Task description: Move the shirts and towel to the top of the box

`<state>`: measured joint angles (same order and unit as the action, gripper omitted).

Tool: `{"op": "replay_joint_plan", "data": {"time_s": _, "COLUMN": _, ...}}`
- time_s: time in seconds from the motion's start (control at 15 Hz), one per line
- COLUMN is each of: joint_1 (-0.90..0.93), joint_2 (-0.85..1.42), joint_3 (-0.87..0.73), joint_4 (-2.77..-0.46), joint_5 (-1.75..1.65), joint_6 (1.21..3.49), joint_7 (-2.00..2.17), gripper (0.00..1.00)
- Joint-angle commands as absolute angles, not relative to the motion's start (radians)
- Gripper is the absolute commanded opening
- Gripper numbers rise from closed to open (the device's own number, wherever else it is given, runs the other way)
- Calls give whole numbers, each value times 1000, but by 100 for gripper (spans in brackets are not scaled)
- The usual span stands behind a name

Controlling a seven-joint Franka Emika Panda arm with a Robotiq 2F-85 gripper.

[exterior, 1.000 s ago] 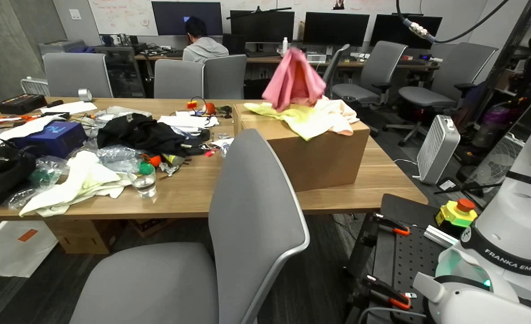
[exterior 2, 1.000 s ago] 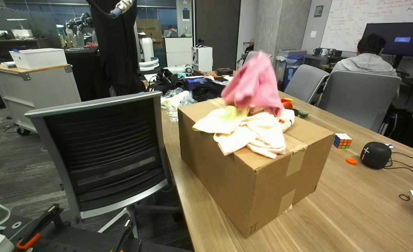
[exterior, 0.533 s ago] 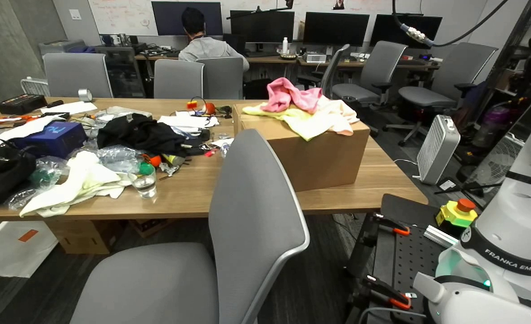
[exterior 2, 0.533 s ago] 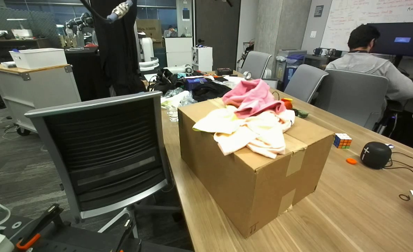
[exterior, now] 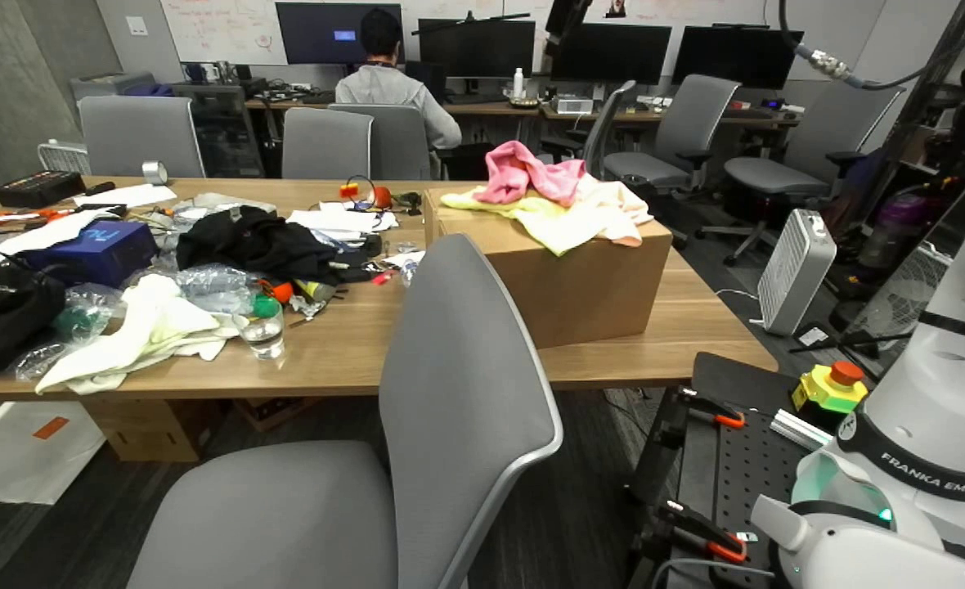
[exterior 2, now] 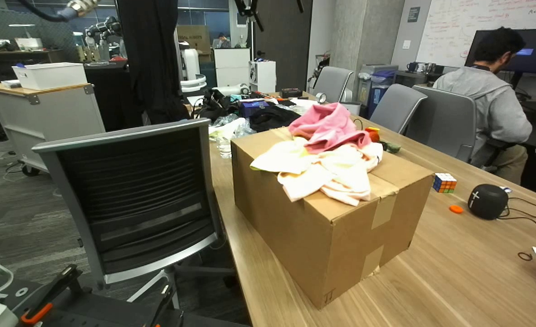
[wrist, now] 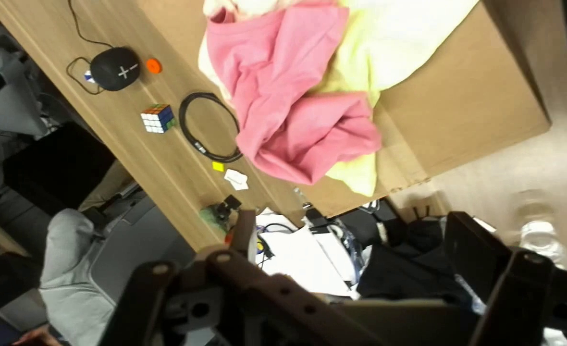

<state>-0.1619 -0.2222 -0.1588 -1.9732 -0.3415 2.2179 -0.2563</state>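
Note:
On top of the cardboard box (exterior 2: 281, 236) lies a heap of cloths: a crumpled pink one (exterior 2: 327, 125), a yellow one (exterior: 560, 225) partly beneath it, and a pale peach one (exterior 2: 336, 172). Which are shirts and which is the towel I cannot tell. Part of the yellow cloth droops over the box's edge. My gripper (wrist: 353, 226) is open in the wrist view, its fingers wide apart with nothing held. It hangs well above the box, apart from the cloths; in both exterior views only dark parts of it show at the top edge.
A pale cloth (exterior: 147, 335) lies by a water glass (exterior: 263, 331) on the cluttered end of the table, near a black cloth (exterior: 249, 245). A grey chair (exterior: 466, 393) stands in front of the box. Beside the box are a puzzle cube (exterior 2: 444, 182) and a black speaker (exterior 2: 488, 201).
The pink cloth, peaked up above the box a second ago, has dropped and slumped onto the other cloths. Dark gripper parts have come into view at the top of both exterior views.

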Motion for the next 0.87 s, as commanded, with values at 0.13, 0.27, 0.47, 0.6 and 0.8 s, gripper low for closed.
{"op": "replay_joint_plan", "data": {"time_s": 0.13, "joint_1": -147, "joint_2": -513, "joint_3": -250, "joint_4": -2222, "joint_5": -229, "joint_6": 2155, "joint_7": -509, "gripper": 100}}
{"op": "replay_joint_plan", "data": {"time_s": 0.27, "joint_1": -134, "joint_2": -600, "joint_3": -291, "joint_4": -2288, "joint_5": -177, "joint_6": 2148, "joint_7": -564, "gripper": 100}}
{"op": "replay_joint_plan", "data": {"time_s": 0.47, "joint_1": -110, "joint_2": -699, "joint_3": -350, "joint_4": -2365, "joint_5": -81, "joint_6": 2146, "joint_7": -620, "gripper": 100}}
{"op": "replay_joint_plan", "data": {"time_s": 0.6, "joint_1": -131, "joint_2": -643, "joint_3": -333, "joint_4": -2327, "joint_5": -119, "joint_6": 2141, "joint_7": -589, "gripper": 100}}
{"op": "replay_joint_plan", "data": {"time_s": 0.8, "joint_1": -121, "joint_2": -686, "joint_3": -347, "joint_4": -2361, "joint_5": -110, "joint_6": 2141, "joint_7": -597, "gripper": 100}}
